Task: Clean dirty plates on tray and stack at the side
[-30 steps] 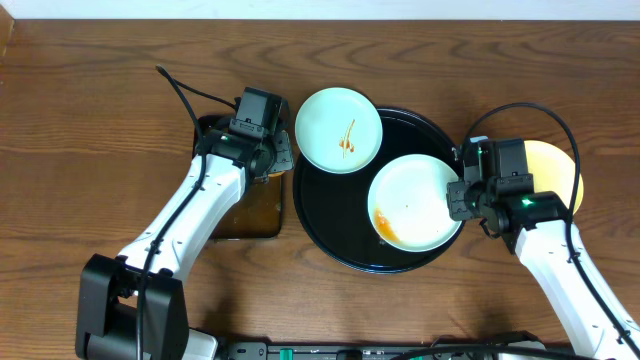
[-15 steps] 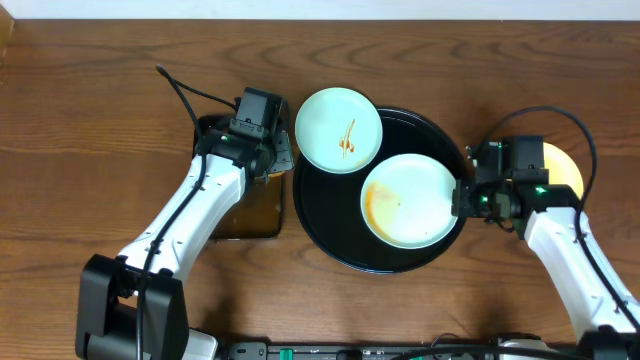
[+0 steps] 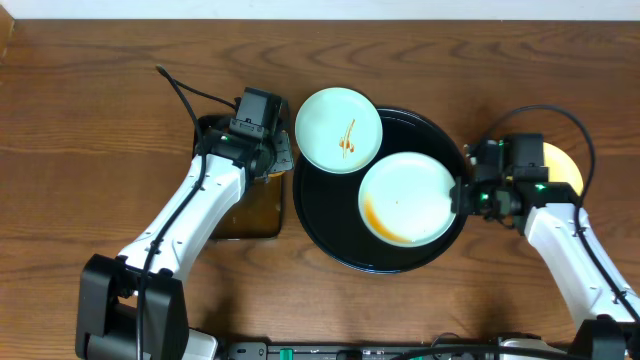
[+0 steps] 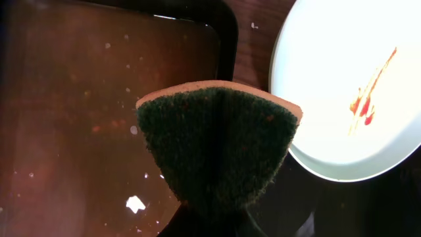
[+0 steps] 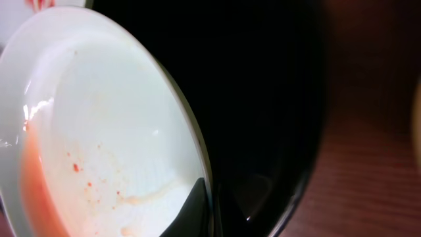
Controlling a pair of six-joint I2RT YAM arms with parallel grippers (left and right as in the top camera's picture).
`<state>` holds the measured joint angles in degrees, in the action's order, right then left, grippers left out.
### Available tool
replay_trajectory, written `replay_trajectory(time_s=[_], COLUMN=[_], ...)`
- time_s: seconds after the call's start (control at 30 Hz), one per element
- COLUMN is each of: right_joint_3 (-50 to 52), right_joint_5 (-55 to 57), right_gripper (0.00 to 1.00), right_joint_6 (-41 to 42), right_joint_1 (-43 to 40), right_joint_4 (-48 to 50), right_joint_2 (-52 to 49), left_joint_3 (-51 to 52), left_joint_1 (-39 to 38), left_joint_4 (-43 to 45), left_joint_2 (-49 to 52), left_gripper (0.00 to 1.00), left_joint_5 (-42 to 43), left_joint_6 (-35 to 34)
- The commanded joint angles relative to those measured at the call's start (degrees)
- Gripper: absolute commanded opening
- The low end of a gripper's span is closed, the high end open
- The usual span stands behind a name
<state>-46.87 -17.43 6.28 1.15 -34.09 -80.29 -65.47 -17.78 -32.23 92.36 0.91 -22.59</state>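
Observation:
The round black tray (image 3: 330,230) sits mid-table. A mint plate (image 3: 405,195) with an orange-red smear at its lower left lies tilted on the tray; my right gripper (image 3: 462,196) is shut on its right rim, as the right wrist view (image 5: 197,210) shows on the plate (image 5: 99,131). A second mint plate (image 3: 338,128) with a red streak rests on the tray's upper-left rim, seen also in the left wrist view (image 4: 355,85). A yellow plate (image 3: 562,170) lies right, partly hidden by the arm. My left gripper (image 3: 272,155) is shut on a green sponge (image 4: 217,145).
A small rectangular dark tray (image 3: 250,210) with brown liquid lies left of the black tray, under the left gripper; it fills the left half of the left wrist view (image 4: 79,118). A black cable (image 3: 185,95) trails over the table at upper left.
My right gripper turned a little, and the plate shifted slightly left. The left arm has not moved.

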Motion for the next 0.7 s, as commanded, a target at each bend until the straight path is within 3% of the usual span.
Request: replay_trajectory(time_s=[0.0, 0.3, 0.47, 0.57, 0.67], right_joint_3=[-1.09, -1.09, -1.09, -1.09, -1.31], right_joint_5=[-7.34, -6.88, 4.39, 15.5, 14.8], right_gripper=[0.01, 0.01, 0.01, 0.01, 0.01], right_joint_6=[2.71, 1.79, 2.51, 7.63, 6.93], right_joint_1=[-3.54, -2.21, -2.25, -2.25, -2.03], right_joint_4=[3.06, -0.9, -3.8, -4.15, -0.94], right_joint_2=[0.13, 0.13, 0.13, 0.13, 0.15], left_joint_3=[0.37, 0.37, 0.37, 0.37, 0.37], left_joint_1=[-0.02, -0.02, -0.02, -0.02, -0.02], left_joint_4=[-0.07, -0.07, -0.09, -0.09, -0.09], left_joint_2=[-1.18, -1.18, -1.18, -1.18, -1.18], left_gripper=[0.08, 0.08, 0.08, 0.08, 0.07], left_joint_5=[-0.52, -0.52, -0.5, -0.52, -0.5], left_joint_6=[0.48, 0.46, 0.48, 0.48, 0.48])
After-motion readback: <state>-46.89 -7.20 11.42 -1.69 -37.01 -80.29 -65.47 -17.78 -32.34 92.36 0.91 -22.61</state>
